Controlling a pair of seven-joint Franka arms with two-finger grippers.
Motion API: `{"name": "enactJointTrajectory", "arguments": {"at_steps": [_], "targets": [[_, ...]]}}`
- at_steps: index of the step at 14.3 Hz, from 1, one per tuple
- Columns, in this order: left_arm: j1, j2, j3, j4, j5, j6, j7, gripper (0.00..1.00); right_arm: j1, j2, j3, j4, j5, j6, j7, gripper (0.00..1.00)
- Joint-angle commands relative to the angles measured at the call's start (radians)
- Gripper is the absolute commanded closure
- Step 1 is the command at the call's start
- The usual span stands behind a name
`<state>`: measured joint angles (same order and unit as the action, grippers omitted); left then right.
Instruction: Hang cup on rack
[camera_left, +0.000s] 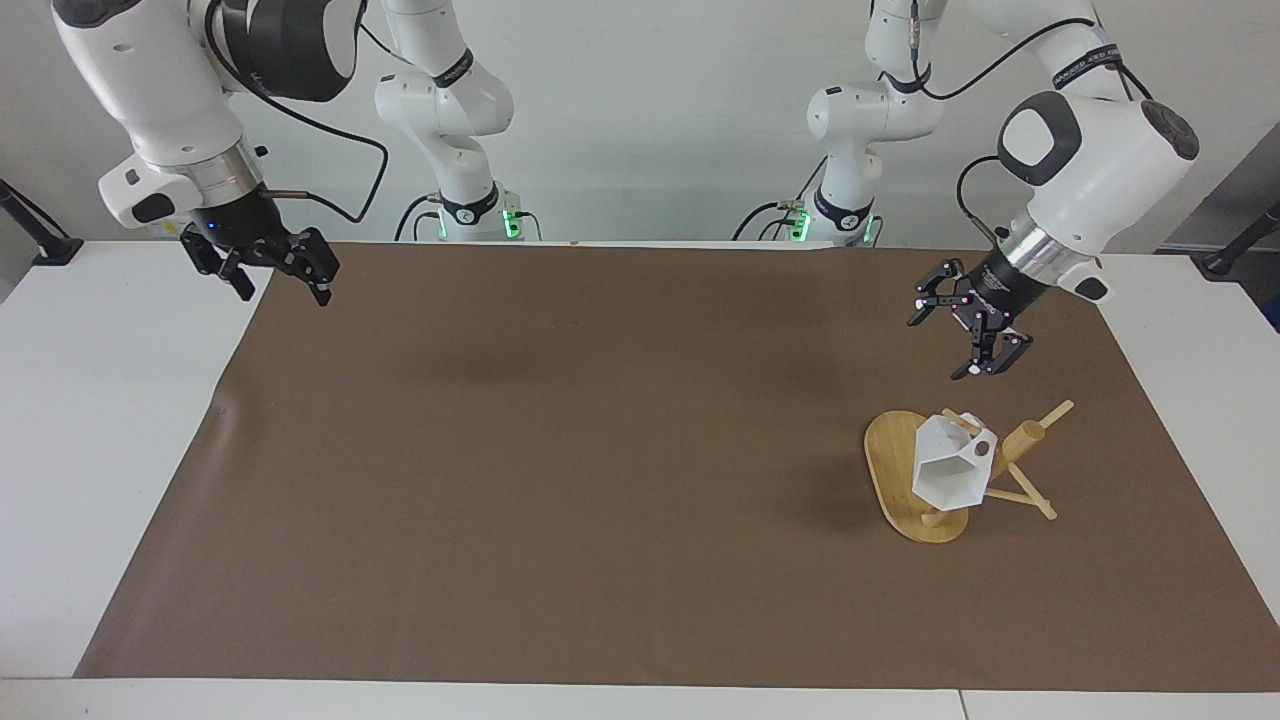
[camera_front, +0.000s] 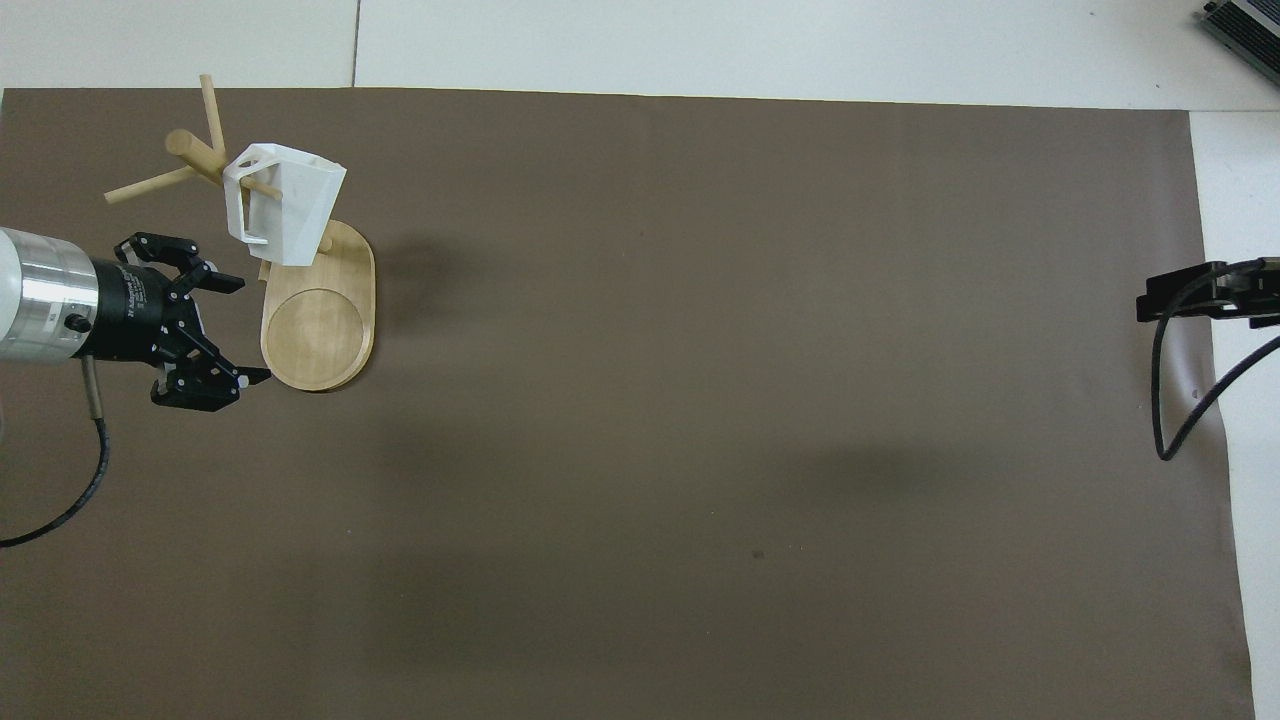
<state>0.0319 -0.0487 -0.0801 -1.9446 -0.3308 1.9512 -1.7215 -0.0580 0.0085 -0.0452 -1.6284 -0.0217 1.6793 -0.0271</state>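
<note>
The white faceted cup (camera_left: 947, 470) (camera_front: 285, 204) hangs by its handle on a peg of the bamboo rack (camera_left: 1022, 441) (camera_front: 190, 150), which stands on its oval base (camera_left: 890, 470) (camera_front: 318, 330) toward the left arm's end of the table. My left gripper (camera_left: 963, 334) (camera_front: 240, 330) is open and empty, up in the air over the mat beside the rack's base, apart from the cup. My right gripper (camera_left: 280, 272) (camera_front: 1150, 297) waits over the mat's edge at the right arm's end of the table.
A brown mat (camera_left: 600, 450) (camera_front: 700, 400) covers most of the white table (camera_left: 90, 420). The rack's pegs stick out sideways from the post. A black cable (camera_front: 1175, 400) hangs from the right arm.
</note>
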Motion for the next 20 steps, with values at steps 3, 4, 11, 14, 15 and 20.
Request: {"name": "enactJointTrajectory", "arguments": {"at_steps": [3,4,11,14,15,20], "targets": [[-0.012,-0.050,-0.004,0.022,0.029,-0.113,0.415,0.00,-0.002,-0.002,0.002,-0.008,0.003,0.007,-0.007,0.00],[-0.010,-0.048,-0.004,0.036,0.030,-0.130,0.509,0.00,-0.002,-0.004,0.002,-0.007,0.003,0.007,-0.007,0.00],[-0.032,-0.025,-0.012,0.119,0.134,-0.198,0.994,0.00,-0.002,-0.004,0.002,-0.008,0.003,0.005,-0.007,0.00],[-0.035,-0.004,-0.013,0.176,0.180,-0.219,1.146,0.00,-0.002,-0.004,0.002,-0.008,0.003,0.005,-0.007,0.00],[-0.041,-0.002,-0.013,0.196,0.200,-0.231,1.207,0.00,-0.002,-0.004,0.002,-0.007,0.003,0.005,-0.007,0.00],[-0.047,0.000,-0.014,0.237,0.249,-0.274,1.456,0.00,-0.002,-0.004,0.002,-0.008,0.003,0.003,-0.007,0.00]]}}
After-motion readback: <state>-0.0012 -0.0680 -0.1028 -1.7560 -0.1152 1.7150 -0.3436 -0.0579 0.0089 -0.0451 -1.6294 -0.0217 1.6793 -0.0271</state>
